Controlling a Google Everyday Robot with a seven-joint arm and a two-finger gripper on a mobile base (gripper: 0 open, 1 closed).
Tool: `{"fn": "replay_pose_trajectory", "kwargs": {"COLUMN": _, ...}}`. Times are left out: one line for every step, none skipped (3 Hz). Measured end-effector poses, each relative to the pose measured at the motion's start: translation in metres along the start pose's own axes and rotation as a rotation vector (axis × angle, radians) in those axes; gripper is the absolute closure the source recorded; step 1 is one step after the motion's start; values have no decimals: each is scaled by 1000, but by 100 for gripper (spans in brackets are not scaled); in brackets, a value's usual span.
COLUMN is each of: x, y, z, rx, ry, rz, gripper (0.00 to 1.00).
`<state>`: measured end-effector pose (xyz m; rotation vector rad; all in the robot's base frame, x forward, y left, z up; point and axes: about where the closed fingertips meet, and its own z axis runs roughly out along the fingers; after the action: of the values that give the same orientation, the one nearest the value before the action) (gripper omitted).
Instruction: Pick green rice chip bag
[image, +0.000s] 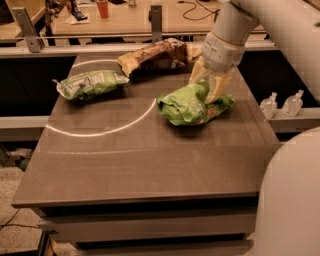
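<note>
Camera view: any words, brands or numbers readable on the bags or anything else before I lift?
No text can be read anywhere.
green rice chip bag: print too blurred to read.
smaller green bag: white panel, print too blurred to read.
brown and yellow bag: nothing legible.
hand, at the green rice chip bag's upper end: no marking visible.
</note>
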<state>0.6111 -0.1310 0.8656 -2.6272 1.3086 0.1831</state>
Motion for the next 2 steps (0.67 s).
{"fn": "replay_pose_trajectory", "kwargs": {"x": 0, "y": 0, "z": -1, "rx": 0, "ry": 0, "rz": 0, "gripper": 100}}
{"fn": "replay_pose_trajectory", "kwargs": {"x": 13, "y": 5, "z": 1, "rx": 10, "ry": -25, "rz": 66, "gripper": 100}}
